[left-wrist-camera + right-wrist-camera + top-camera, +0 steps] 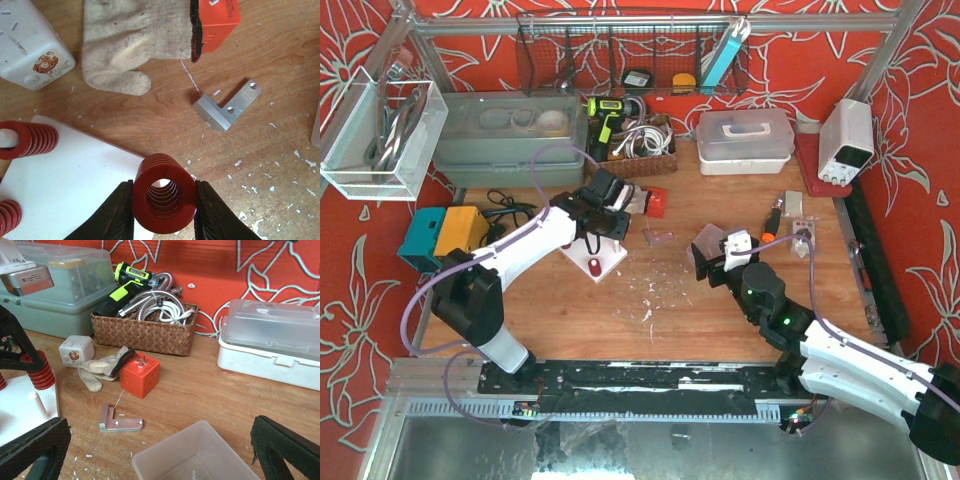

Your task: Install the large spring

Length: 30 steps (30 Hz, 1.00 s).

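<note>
The large red spring [164, 192] stands on end between my left gripper's [164, 186] black fingers, which are shut on its sides. It hangs over the right edge of the white base plate [75, 190], and white shows through its bore. From the right wrist view the same spring [41, 372] sits just above the plate [17, 405], behind a bare white peg [39, 402]. Two smaller red springs [30, 140] stand on the plate's left side. My right gripper [715, 258] stands wide open and holds nothing, over a clear plastic tub [200, 455].
Near the plate lie a beige glove [125, 45], an orange cube [215, 20], an aluminium L-bracket [225, 107] and a small white cube [30, 50]. A wicker basket [145, 332], a grey box [505, 135] and a white lidded box [745, 140] line the back.
</note>
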Each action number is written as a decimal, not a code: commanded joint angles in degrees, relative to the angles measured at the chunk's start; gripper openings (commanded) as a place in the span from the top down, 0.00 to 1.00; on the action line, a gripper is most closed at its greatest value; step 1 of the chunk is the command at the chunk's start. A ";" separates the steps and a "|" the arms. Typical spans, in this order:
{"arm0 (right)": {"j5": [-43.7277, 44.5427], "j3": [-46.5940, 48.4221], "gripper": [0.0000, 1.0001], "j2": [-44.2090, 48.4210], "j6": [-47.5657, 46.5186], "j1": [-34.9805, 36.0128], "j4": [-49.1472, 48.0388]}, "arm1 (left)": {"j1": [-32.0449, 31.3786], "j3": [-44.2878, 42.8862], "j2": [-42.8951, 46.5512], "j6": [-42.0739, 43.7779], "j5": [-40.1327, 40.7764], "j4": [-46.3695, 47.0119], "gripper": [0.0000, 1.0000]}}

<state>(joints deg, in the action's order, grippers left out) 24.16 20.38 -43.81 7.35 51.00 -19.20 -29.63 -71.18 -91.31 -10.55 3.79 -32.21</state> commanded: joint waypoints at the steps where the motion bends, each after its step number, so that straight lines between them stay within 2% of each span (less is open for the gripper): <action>1: -0.06 -1.07 0.01 0.99 0.85 -0.71 0.48 | 0.05 -0.80 1.25 0.03 0.73 -1.88 1.00; 12: -0.92 -1.04 0.01 0.78 1.20 -1.21 0.43 | 0.01 4.23 1.57 -0.35 3.42 -1.33 1.00; 18: -0.98 -1.27 0.01 1.10 1.38 -1.46 0.38 | 0.05 5.51 0.37 -0.66 1.65 0.16 0.99; 30: -1.79 -1.22 0.01 0.56 1.56 -1.78 0.22 | -0.08 4.18 3.17 -0.97 1.56 -1.83 0.98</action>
<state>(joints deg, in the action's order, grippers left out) 22.85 20.03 -43.44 8.23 49.76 -19.20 -29.63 -67.57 -89.71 -11.18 5.08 -29.78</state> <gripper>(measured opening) 0.989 0.301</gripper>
